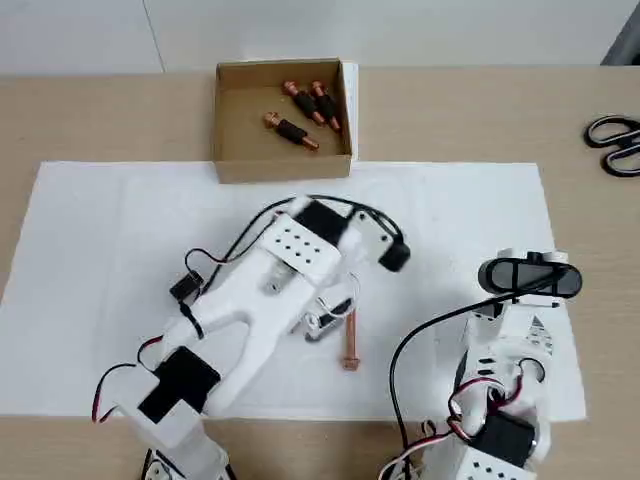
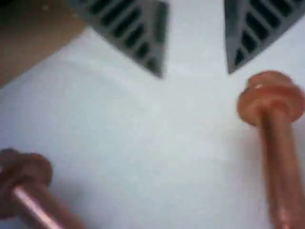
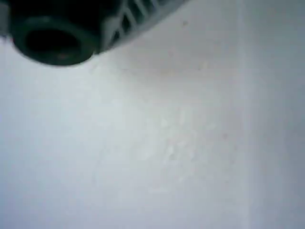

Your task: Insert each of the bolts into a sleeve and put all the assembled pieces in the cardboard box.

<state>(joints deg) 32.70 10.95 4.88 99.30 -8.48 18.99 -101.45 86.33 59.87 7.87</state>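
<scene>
A sleeve is clamped in the right tool. The left tool is spread over two loose bolts. Three pieces are boxed in the box at the counter's far edge.

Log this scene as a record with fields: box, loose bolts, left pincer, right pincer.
box: cardboard box just beyond the white paper, three assembled pieces inside
loose bolts: one bolt and a second bolt, bare, lying on the paper
left pincer: open over the paper near both bolts, gripping nothing
right pincer: shut on a black sleeve, held above the paper
</scene>
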